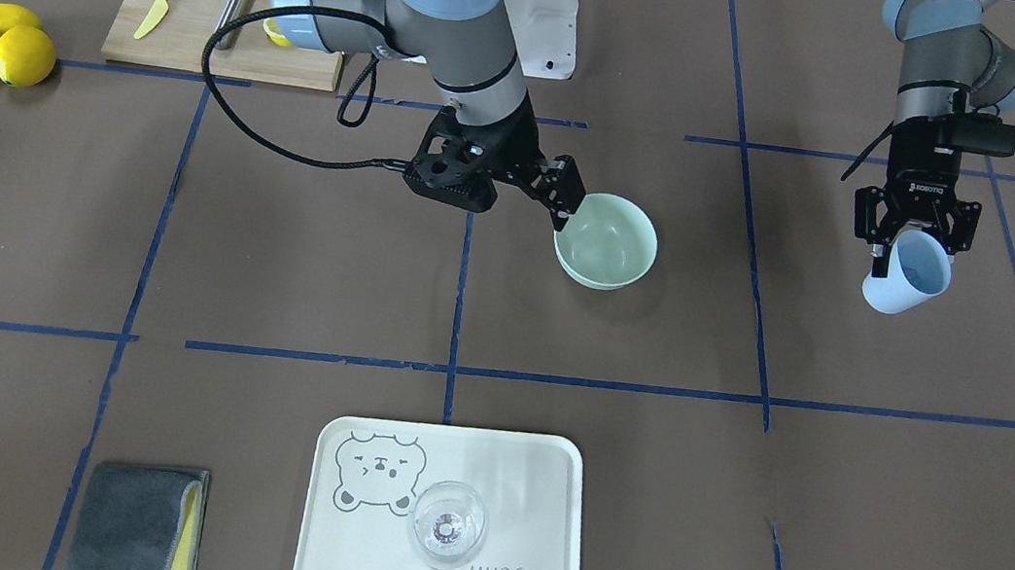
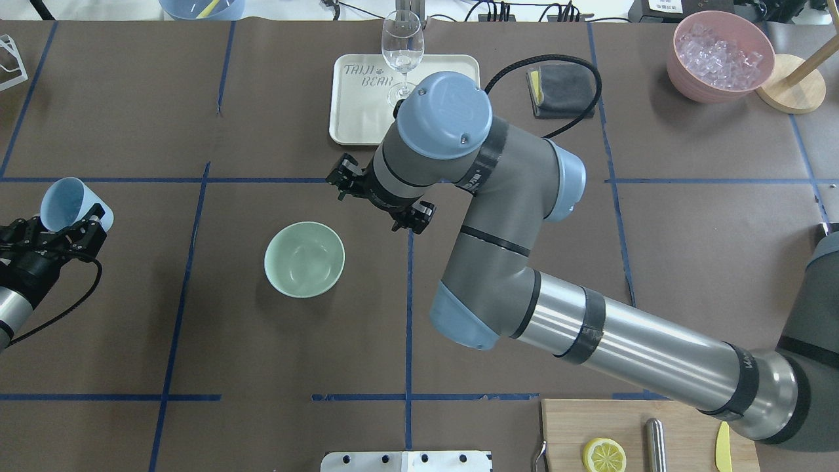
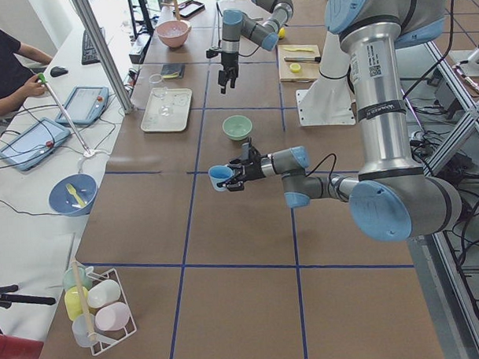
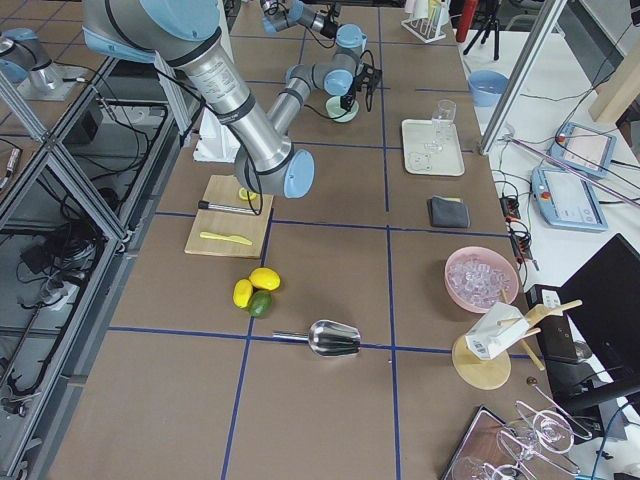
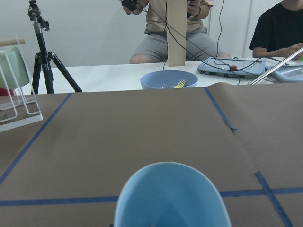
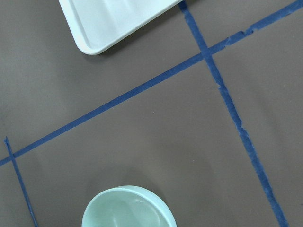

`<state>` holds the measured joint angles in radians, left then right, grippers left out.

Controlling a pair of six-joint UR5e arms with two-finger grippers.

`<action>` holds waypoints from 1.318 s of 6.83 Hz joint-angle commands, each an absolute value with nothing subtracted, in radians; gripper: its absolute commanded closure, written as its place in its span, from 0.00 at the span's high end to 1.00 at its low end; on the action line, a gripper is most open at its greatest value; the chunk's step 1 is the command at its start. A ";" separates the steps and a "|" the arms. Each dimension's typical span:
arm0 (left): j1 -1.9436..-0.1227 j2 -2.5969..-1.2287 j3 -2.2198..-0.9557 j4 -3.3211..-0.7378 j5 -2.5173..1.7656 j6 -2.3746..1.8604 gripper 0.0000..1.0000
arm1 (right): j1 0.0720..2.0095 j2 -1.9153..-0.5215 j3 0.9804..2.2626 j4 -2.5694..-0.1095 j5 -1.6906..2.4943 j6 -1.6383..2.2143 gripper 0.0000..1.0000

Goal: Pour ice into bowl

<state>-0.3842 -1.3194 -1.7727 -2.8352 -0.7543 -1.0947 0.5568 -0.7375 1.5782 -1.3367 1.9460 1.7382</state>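
The pale mint-green bowl [image 1: 607, 239] [image 2: 304, 259] stands empty near the table's middle. My right gripper [image 1: 568, 197] hangs raised beside the bowl's rim with its fingers apart and empty. In the overhead view it is only partly hidden under its wrist. My left gripper [image 1: 910, 242] [image 2: 62, 229] is shut on a light blue cup [image 1: 909, 274] [image 2: 67, 202], held tilted above the table, well apart from the bowl. The part of the cup's inside [image 5: 170, 198] that shows holds no ice. The ice [image 2: 719, 51] [image 4: 480, 273] lies heaped in a pink container [image 2: 688, 82].
A white tray [image 1: 561, 474] [image 2: 351, 121] carries a wine glass [image 1: 447, 524] [image 2: 402, 40]. A grey and yellow cloth [image 1: 135, 522] lies beside it. A cutting board [image 1: 208, 30], lemons [image 1: 21, 49] and a metal scoop [image 4: 332, 338] lie on my right side.
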 commanded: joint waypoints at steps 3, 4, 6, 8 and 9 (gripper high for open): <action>-0.380 -1.492 -1.776 -2.835 -0.747 -0.784 0.00 | 0.578 -0.865 1.711 -1.338 1.944 1.736 1.00; -0.380 -1.494 -1.782 -2.826 -0.747 -0.773 0.00 | 0.580 -0.918 1.768 -1.336 1.936 1.735 1.00; -0.374 -1.521 -1.781 -2.809 -0.746 -0.772 0.00 | 0.583 -1.001 1.808 -1.330 1.933 1.709 1.00; -0.371 -1.622 -1.793 -2.597 -0.742 -0.776 0.00 | 0.584 -1.066 1.868 -1.325 1.934 1.700 1.00; -0.350 -1.628 -1.795 -2.570 -0.685 -0.776 0.00 | 0.584 -1.066 1.868 -1.327 1.933 1.700 1.00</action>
<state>-0.3669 -1.6002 -1.7917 -2.6313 -0.7284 -0.7752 0.5837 -1.0540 1.8569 -1.3265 1.9336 1.7014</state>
